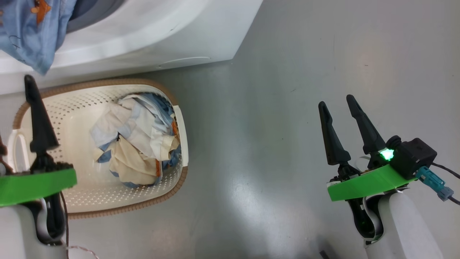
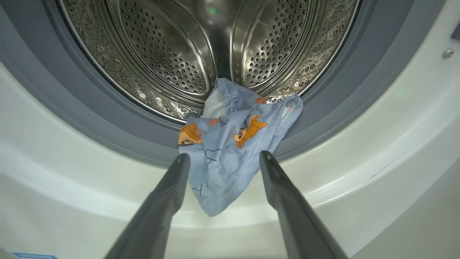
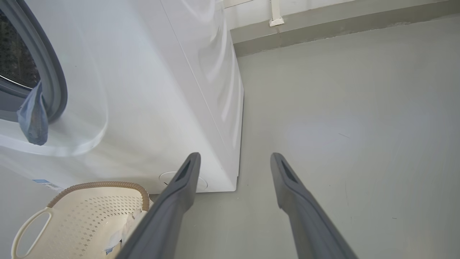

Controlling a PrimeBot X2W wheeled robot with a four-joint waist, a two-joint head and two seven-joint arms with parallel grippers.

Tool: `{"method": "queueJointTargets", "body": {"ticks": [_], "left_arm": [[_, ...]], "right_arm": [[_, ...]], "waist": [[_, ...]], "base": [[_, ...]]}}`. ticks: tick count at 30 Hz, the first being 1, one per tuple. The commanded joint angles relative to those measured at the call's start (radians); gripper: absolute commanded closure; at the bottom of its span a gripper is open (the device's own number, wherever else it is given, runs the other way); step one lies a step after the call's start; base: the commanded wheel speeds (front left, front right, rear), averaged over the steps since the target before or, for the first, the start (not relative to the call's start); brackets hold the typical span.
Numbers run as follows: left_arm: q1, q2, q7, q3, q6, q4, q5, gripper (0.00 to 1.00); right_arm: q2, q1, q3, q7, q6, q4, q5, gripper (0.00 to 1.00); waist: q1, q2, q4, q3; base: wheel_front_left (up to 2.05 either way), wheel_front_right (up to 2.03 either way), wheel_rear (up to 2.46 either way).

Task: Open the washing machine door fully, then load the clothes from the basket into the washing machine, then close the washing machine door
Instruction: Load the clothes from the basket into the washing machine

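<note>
The white washing machine [image 1: 161, 28] stands with its opening uncovered; its door is out of view. A light-blue garment with orange bears [image 2: 233, 151] hangs over the grey gasket [image 2: 72, 108], half in the steel drum [image 2: 169, 46]. My left gripper [image 2: 224, 156] is open just in front of it, fingers either side of the hanging cloth and not closed on it. More clothes [image 1: 136, 140], blue and cream, lie in the basket [image 1: 107, 83] on the floor below. My right gripper [image 1: 335, 100] is open and holds nothing, over bare floor right of the basket.
Grey floor [image 1: 287, 108] stretches to the right of the machine and basket. In the right wrist view the machine's side [image 3: 201, 72] runs back to a wall skirting [image 3: 323, 32]. One left finger [image 1: 37, 118] stands over the basket's left end.
</note>
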Motion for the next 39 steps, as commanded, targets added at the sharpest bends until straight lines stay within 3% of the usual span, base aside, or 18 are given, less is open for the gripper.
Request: {"method": "queueJointTargets", "body": {"ticks": [1,23,39], "left_arm": [[0.036,0.019,-0.004,0.036,-0.004,-0.033,0.013,0.00],[0.290,-0.018,-0.004,0.039,-0.003,-0.010,0.001,0.00],[0.287,-0.019,-0.004,0.029,0.015,0.022,-0.027,0.00]], "right_arm": [[0.002,0.033,0.023,-0.005,0.002,-0.019,-0.012,0.00],[0.002,0.043,0.021,-0.005,0.002,-0.014,-0.005,0.00],[0.002,0.041,0.027,-0.005,0.002,-0.007,0.005,0.00]], "waist": [[0.0000,0.0000,0.002,-0.001],[0.0000,0.0000,0.010,-0.022],[0.0000,0.0000,0.002,-0.024]], "base": [[0.00,0.00,0.00],[0.00,0.00,0.00],[0.00,0.00,0.00]]}}
